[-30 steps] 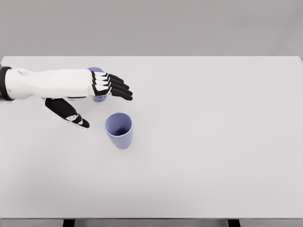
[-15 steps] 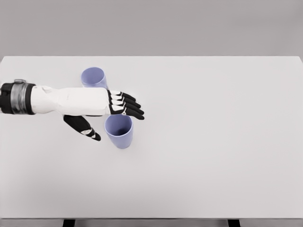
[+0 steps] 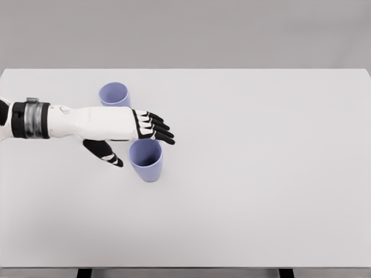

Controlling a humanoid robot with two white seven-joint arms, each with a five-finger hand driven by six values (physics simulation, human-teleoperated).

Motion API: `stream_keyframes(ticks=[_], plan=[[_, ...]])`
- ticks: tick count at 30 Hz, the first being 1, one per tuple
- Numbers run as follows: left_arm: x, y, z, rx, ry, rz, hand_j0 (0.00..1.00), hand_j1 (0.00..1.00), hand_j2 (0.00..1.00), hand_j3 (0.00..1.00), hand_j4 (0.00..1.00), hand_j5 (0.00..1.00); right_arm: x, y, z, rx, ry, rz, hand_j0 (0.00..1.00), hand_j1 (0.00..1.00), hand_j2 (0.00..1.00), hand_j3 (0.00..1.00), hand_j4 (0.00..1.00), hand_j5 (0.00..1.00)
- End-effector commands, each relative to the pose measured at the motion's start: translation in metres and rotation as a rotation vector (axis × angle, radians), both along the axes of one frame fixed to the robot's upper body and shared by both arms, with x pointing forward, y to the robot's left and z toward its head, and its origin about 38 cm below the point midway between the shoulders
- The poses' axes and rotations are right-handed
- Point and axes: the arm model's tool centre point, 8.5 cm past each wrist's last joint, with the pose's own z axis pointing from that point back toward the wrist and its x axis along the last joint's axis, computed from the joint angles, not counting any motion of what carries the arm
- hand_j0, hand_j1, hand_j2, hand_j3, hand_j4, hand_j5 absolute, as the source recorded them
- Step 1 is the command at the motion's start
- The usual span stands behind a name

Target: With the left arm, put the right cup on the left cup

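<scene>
Seen from above and in front: a wide, pale grey surface [image 3: 261, 174] against a plain grey backdrop. Reaching in from the left edge, a white left arm [image 3: 75, 121] with a black-and-grey band near the wrist end, lying roughly level across the frame. At its end, the left hand [image 3: 136, 132], black-fingered with white knuckle plates, spread wide and holding nothing. Four fingers [image 3: 159, 130] pointing right, stacked close together, just above the rim of the nearer cup. Thumb [image 3: 104, 153] angled down and to the right, just left of that cup's wall, contact not discernible. Nearer, right-hand lavender cup [image 3: 146, 160] standing upright, mouth open upward, inside darker, sitting between the fingers and the thumb in the frame. Farther, left-hand lavender cup [image 3: 114, 94] also upright, behind the forearm, lower part hidden by the arm. Both cups apart from each other, the arm crossing between them. Right half of the surface bare of any arm. Two dark leg tops [image 3: 84, 273] peeking out under the near edge.
</scene>
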Motion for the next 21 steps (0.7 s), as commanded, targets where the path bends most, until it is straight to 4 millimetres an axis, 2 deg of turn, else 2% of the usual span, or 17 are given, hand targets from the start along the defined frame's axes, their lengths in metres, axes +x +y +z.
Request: stream_keyframes(ticks=[1, 11, 14, 17, 21], plan=[[0.003, -0.004, -0.001, -0.014, 0.009, 0.001, 1.00, 1.00, 1.00, 1.00, 1.00, 1.00, 0.000, 0.000, 0.000, 0.001, 0.000, 0.001, 1.00, 1.00, 1.00, 1.00, 1.00, 1.00], [0.002, -0.004, -0.004, -0.011, 0.015, 0.001, 1.00, 1.00, 1.00, 1.00, 1.00, 1.00, 0.000, 0.000, 0.000, 0.001, 0.000, 0.002, 1.00, 1.00, 1.00, 1.00, 1.00, 1.00], [0.006, -0.001, -0.011, 0.063, -0.044, 0.016, 1.00, 1.00, 1.00, 1.00, 1.00, 1.00, 0.000, 0.000, 0.000, 0.001, 0.000, 0.001, 1.00, 1.00, 1.00, 1.00, 1.00, 1.00], [0.007, 0.001, -0.013, 0.069, -0.040, 0.024, 1.00, 1.00, 1.00, 1.00, 1.00, 1.00, 0.000, 0.000, 0.000, 0.001, 0.000, 0.001, 1.00, 1.00, 1.00, 1.00, 1.00, 1.00], [0.016, 0.006, -0.026, 0.067, -0.005, 0.060, 1.00, 1.00, 1.00, 1.00, 1.00, 1.00, 0.000, 0.000, 0.000, 0.001, 0.000, 0.001, 1.00, 1.00, 1.00, 1.00, 1.00, 1.00]])
